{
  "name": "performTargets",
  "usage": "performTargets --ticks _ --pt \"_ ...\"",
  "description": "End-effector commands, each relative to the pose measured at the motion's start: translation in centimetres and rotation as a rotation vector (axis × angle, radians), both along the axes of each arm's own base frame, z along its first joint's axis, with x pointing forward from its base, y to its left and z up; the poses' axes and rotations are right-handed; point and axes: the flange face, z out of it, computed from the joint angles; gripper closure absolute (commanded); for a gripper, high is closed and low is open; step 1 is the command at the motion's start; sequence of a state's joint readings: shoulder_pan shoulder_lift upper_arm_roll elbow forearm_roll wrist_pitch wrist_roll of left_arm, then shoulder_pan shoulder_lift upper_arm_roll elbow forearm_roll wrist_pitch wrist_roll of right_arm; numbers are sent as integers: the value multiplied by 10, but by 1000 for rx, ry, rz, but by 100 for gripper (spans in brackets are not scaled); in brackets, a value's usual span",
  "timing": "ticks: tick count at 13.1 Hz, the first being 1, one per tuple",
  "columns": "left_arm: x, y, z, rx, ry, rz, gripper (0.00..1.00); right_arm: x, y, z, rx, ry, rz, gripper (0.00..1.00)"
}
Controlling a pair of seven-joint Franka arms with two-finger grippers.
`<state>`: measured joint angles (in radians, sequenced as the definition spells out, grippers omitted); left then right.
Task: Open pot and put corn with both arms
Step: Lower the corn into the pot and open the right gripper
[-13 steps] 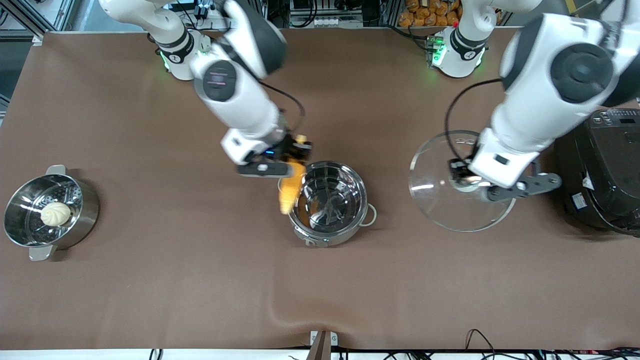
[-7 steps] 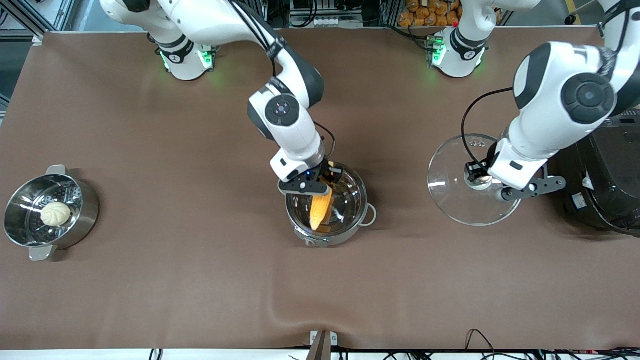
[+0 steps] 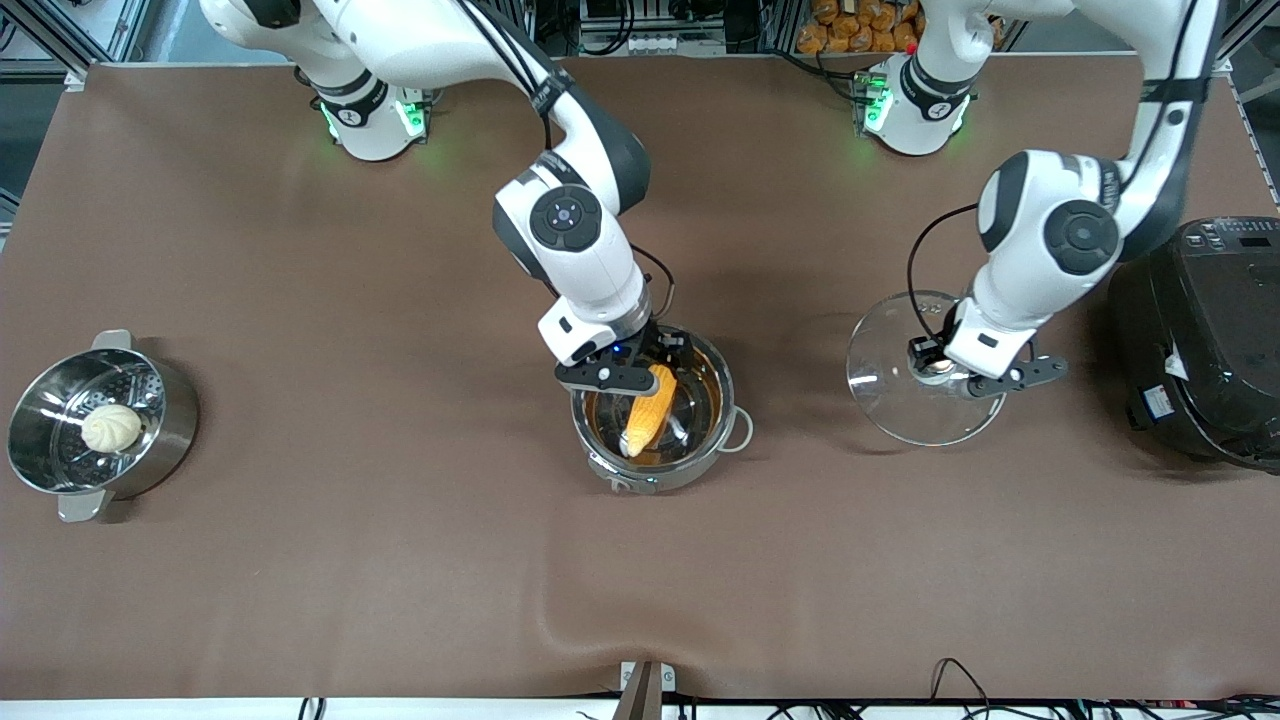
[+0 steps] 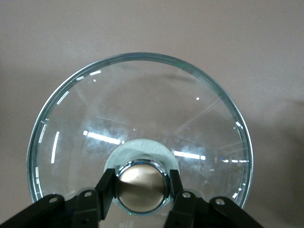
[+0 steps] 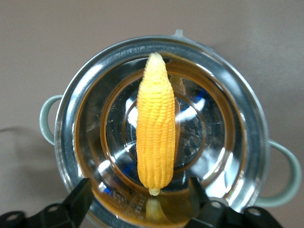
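The steel pot (image 3: 655,478) stands open in the middle of the table. The yellow corn (image 3: 645,420) lies inside it, free of any fingers, and shows lengthwise in the right wrist view (image 5: 154,137) within the pot's rim (image 5: 247,118). My right gripper (image 3: 643,368) hangs open just over the pot's edge nearest the robots' bases; its open jaws show in the right wrist view (image 5: 139,194). My left gripper (image 3: 940,368) is shut on the copper-coloured knob (image 4: 141,185) of the glass lid (image 3: 890,395), holding the lid (image 4: 142,104) low over the table between the pot and the rice cooker.
A second steel pot (image 3: 165,440) with a steamer insert and a pale bun (image 3: 111,427) stands at the right arm's end. A big black rice cooker (image 3: 1210,340) stands at the left arm's end, close to the lid. The brown cloth has a fold (image 3: 560,620) near the front edge.
My right gripper brought the corn over the pot, lowered it in and opened; the corn now lies in the pot. My left gripper lowered the lid toward the table.
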<state>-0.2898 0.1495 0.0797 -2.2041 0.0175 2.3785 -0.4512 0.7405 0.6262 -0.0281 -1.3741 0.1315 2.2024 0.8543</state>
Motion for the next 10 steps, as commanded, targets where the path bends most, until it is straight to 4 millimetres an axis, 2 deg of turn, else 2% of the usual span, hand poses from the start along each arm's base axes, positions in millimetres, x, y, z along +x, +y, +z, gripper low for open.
performTargets --ticks 1,2,3,5,7,8,9,10 --pt "-19 3 -22 -8 -57 -27 100 12 -61 58 -66 64 -33 0" --pt "-23 4 -32 -1 -69 -41 100 18 -93 76 -116 88 -3 0" --pt "-27 6 -43 -3 -83 -41 100 33 -137 94 -156 79 27 0" --pt "-26 10 -63 -1 -79 -35 100 56 -210 104 -161 97 26 0" --pt "-27 10 -73 3 -65 -36 100 58 -274 127 -171 109 132 0" --pt "-26 11 -80 7 -54 -35 93 56 -314 137 -173 106 218 0" --pt "-25 12 -82 8 -51 -30 62 48 -352 150 -167 91 260 0" --pt "-23 10 -80 7 -55 -32 1 38 -381 167 -163 78 247 0"
